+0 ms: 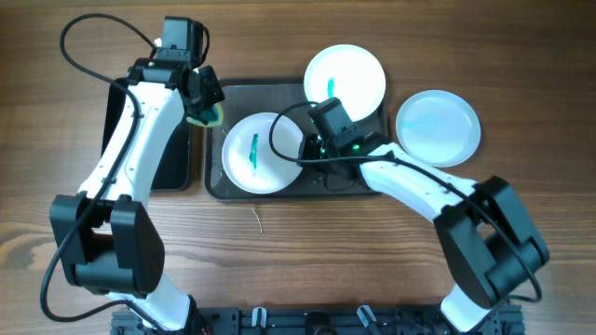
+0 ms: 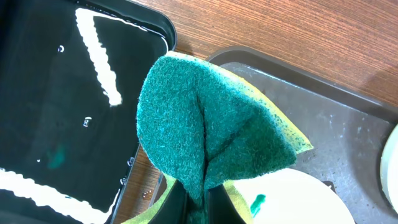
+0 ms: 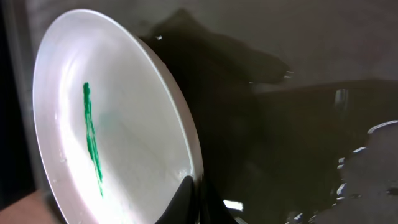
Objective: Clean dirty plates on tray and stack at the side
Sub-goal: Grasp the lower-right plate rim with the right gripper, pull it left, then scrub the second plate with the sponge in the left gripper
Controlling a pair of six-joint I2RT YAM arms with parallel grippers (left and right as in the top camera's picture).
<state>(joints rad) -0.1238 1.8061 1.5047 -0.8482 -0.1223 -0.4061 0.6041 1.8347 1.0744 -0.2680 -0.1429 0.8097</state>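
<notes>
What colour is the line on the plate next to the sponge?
Teal-green: a thin streak on the white plate. The right wrist view shows it best.

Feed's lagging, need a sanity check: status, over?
Left gripper shut on sponge, over tray, left edge. Right gripper shut on smeared plate at rim, plate in tray. Nothing between sponge and plate.
</notes>
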